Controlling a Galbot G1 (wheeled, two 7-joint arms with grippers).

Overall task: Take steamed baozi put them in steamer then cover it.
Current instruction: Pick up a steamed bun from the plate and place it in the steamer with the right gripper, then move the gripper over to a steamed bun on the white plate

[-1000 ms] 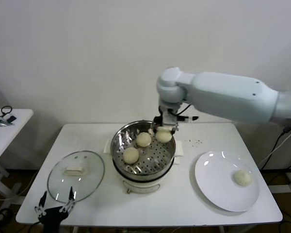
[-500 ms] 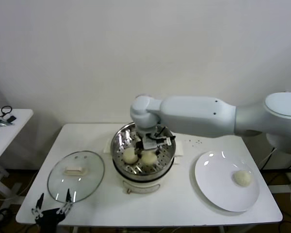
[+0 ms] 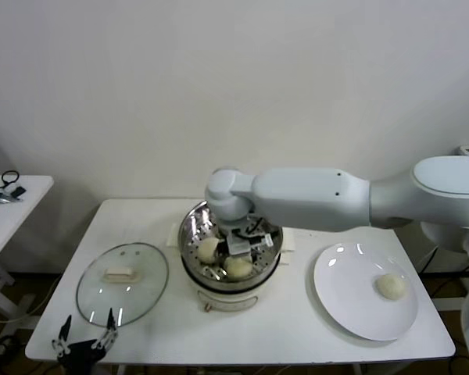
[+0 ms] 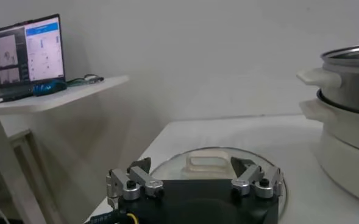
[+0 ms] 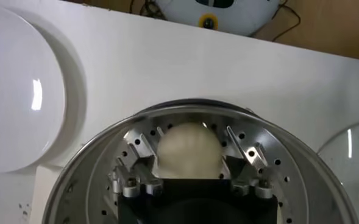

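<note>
Having swung down into the steamer [image 3: 230, 250], our right gripper [image 5: 191, 167] is opening around a baozi [image 5: 188, 148] between its fingers, with one bun [image 3: 389, 286] still waiting on the plate [image 3: 352, 312].

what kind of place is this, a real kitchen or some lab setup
Most likely a lab or test room staged as a kitchen task, not a real kitchen. A bare white table against a blank wall holds only the steamer, a glass lid and a white plate, and a side desk carries a lit monitor.

Open steamer [image 3: 194, 234], baozi [image 3: 209, 249] inside, one plated [image 3: 390, 286]
</note>
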